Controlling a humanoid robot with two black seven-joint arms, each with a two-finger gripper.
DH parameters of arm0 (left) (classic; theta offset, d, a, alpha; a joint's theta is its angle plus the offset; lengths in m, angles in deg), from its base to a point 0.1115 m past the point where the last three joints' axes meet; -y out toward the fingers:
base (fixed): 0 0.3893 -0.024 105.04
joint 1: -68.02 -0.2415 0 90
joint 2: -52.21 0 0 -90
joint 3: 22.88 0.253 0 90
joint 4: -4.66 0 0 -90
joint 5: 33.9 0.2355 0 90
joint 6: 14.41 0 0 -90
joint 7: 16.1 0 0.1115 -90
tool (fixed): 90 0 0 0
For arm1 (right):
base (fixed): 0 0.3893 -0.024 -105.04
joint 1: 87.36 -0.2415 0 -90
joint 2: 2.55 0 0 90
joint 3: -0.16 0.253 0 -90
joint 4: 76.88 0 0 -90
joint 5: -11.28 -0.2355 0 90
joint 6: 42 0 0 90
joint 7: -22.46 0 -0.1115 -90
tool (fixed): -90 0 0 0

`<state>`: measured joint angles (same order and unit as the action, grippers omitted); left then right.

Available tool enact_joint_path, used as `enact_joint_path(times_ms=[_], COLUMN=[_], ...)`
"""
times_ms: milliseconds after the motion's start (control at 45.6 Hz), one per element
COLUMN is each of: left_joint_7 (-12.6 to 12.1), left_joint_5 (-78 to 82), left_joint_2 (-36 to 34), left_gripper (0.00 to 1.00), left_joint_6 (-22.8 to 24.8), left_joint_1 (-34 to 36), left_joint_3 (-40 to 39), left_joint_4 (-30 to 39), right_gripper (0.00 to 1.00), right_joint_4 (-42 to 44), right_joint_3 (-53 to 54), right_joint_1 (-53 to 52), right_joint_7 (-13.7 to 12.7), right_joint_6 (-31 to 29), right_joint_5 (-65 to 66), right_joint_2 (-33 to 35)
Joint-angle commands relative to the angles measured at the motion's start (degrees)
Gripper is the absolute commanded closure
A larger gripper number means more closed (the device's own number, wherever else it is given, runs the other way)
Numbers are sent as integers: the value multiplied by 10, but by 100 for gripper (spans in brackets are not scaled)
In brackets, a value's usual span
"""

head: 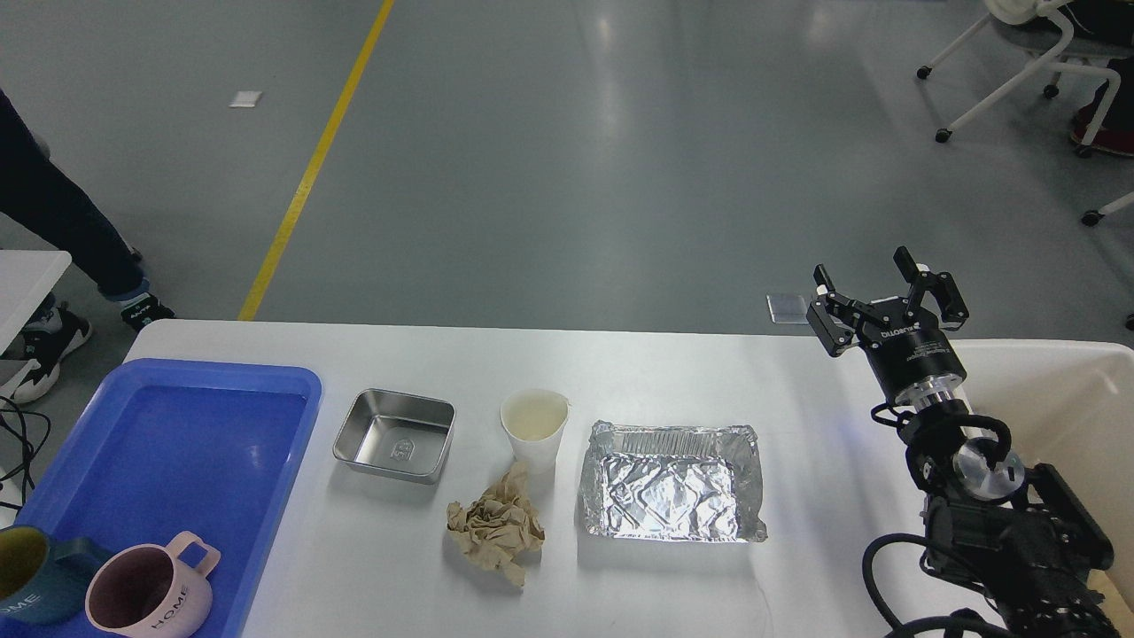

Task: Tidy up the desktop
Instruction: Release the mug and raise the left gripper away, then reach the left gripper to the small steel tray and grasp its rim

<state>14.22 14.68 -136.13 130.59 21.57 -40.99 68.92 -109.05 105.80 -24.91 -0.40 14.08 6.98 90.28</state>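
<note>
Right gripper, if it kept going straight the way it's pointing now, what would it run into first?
Probably nothing on the desktop. The open right gripper points up and away past the far table edge, toward bare grey floor. Depth is unclear, but the way looks free.

Blue tray (292, 416) cut off at the left and near edges, teal mug (22, 580) half out of view at near left, cream bin (1063, 390) cropped at the right, partly hidden behind the right arm, bench (673, 372) near edge out of view, standing person (53, 213) cropped at far left
</note>
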Motion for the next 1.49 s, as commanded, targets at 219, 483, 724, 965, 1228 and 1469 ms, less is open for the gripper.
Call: enact_joint_path(times_ms=[219, 483, 724, 965, 1228, 1469], left_joint_7=[-134, -161, -161, -160, -160, -153], left_joint_5=[52, 177, 253, 295, 299, 293], left_joint_2=[119, 288, 450, 584, 658, 707], left_gripper=[3, 3, 3, 3, 3, 3], left_joint_6=[-74, -85, -84, -99, -127, -134], left_joint_1=[7, 59, 92, 107, 106, 102], left_joint_3=[-9, -7, -1, 2, 53, 69], left_joint_4=[-5, -37, -144, -258, -295, -348], right_gripper=[0, 0, 0, 0, 0, 0], right_joint_4=[0, 0, 0, 0, 0, 0], right_joint_3=[0, 0, -1, -1, -1, -1], right_joint_1=[1, 6, 7, 10, 10, 6], right_joint_7=[0, -1, 0, 0, -1, -1], right_joint_6=[0, 0, -1, -2, -2, -2], right_joint_5=[0, 0, 0, 0, 0, 0], right_joint_2=[1, 4, 2, 4, 3, -3])
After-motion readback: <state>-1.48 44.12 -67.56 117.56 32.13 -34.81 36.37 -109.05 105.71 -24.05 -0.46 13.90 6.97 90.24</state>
